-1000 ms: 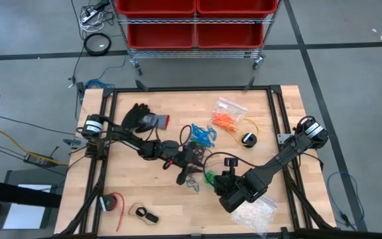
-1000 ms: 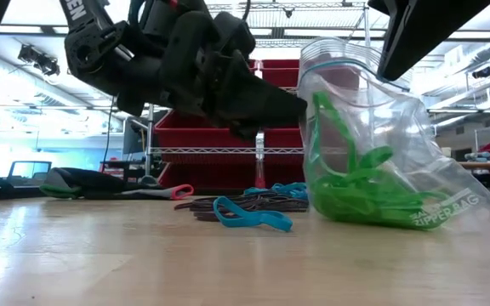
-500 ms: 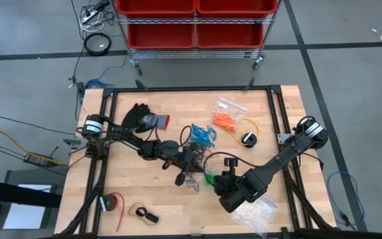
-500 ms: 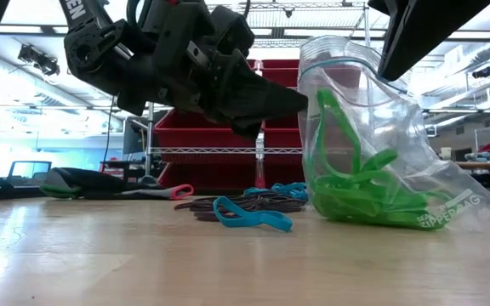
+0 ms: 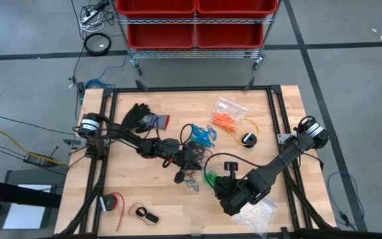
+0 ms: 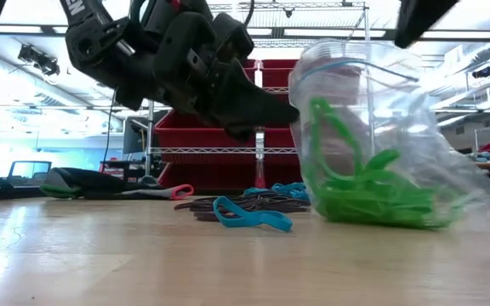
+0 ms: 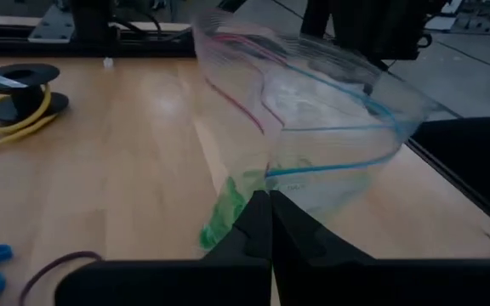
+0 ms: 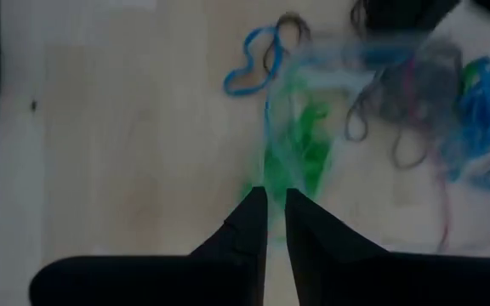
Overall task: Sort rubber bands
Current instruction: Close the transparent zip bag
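While both arms meet near the middle of the table [image 5: 131, 192], a clear zip bag [image 6: 373, 136] stands upright between them with green rubber bands [image 6: 364, 191] piled in its bottom.

Left gripper [image 7: 264, 197]: fingers pressed together, pinching the bag's rim at the blue zip line, per the left wrist view. In the low view the left gripper comes in from the side and meets the bag's upper edge.

Right gripper [image 8: 276, 197]: fingers nearly together with only a thin slit between them, tips right at the bag's edge above the green bands. Looks like it pinches the plastic, but the blur makes it hard to confirm.

Other rubber bands:
- a blue band [image 6: 252, 217] lies loose on the table just in front of the bag
- dark bands [image 6: 245, 202] in a flat heap right behind it
- a blue pile [image 5: 203, 136] sits farther back, near the centre of the table
- orange bands [image 5: 225, 119] lie on a second clear bag towards the far right

Elsewhere: a black glove [image 5: 136, 117] at the far left, a yellow cable with a black spool [image 5: 247, 138] near the orange bands, a bag of whitish pieces [image 5: 256, 211] at the near right edge under the right arm, and a red cart [image 5: 194, 23] beyond the table.
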`<control>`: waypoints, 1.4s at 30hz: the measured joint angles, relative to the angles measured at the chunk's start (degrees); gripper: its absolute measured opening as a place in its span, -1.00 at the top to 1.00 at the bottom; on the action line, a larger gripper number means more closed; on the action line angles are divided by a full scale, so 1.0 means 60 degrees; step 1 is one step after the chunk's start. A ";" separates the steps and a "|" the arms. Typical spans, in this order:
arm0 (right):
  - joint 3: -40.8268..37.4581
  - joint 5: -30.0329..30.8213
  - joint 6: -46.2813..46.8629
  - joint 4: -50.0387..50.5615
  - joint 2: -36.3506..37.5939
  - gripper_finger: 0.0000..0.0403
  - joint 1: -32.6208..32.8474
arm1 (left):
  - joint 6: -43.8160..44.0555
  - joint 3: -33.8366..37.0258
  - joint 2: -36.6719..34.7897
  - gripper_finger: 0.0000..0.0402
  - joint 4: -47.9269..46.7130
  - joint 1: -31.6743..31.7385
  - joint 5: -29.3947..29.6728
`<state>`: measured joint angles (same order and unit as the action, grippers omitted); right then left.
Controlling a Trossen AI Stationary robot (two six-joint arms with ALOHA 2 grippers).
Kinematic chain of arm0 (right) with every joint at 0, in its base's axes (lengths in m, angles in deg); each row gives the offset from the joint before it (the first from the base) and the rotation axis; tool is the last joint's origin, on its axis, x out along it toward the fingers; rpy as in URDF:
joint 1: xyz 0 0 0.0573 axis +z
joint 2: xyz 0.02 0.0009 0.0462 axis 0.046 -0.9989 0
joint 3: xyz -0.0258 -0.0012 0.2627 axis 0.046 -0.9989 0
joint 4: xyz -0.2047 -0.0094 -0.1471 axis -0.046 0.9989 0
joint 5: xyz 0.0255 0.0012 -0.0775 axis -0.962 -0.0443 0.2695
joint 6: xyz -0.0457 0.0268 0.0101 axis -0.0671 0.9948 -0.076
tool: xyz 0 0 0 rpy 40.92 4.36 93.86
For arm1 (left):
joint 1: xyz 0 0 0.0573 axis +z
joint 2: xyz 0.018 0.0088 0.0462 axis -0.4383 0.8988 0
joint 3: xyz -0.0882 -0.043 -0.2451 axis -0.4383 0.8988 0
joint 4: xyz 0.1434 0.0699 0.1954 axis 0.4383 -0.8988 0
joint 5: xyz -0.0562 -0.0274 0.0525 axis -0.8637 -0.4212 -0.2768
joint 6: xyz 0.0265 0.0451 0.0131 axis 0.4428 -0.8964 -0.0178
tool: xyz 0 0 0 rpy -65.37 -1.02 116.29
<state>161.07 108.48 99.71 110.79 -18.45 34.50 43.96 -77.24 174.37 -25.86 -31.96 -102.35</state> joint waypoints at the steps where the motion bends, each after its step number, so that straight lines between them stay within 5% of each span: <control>1: 0.0001 -0.0029 0.0149 0.0095 0.0000 0.86 0.0013 | -0.0005 0.0034 -0.0127 1.00 -0.0092 0.0027 0.0002; 10: 0.0007 0.0316 0.1565 0.0882 0.0193 0.91 0.0534 | -0.0269 0.0237 -0.1396 1.00 -0.2367 0.0054 0.0637; 16: -0.0174 0.2062 0.3184 0.0768 0.0224 0.89 0.1211 | 0.0041 0.0241 -0.1563 1.00 -0.2577 -0.0265 0.0656; 25: -0.1414 0.2847 0.5698 0.0511 0.0219 0.67 0.1910 | 0.0282 0.0237 -0.1563 1.00 -0.2692 -0.0428 0.0659; 32: -0.2285 0.5284 0.5708 -0.1131 0.0148 0.53 0.2130 | 0.0637 0.0237 -0.1563 1.00 -0.2657 -0.0428 0.0659; 42: -0.4043 0.6701 0.3654 -0.5475 0.0135 0.29 0.1893 | 0.0761 0.0237 -0.1563 1.00 -0.2613 -0.0432 0.0651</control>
<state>136.81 148.69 121.63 77.94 -17.64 45.86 48.53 -75.82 164.99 -41.54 -34.55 -98.44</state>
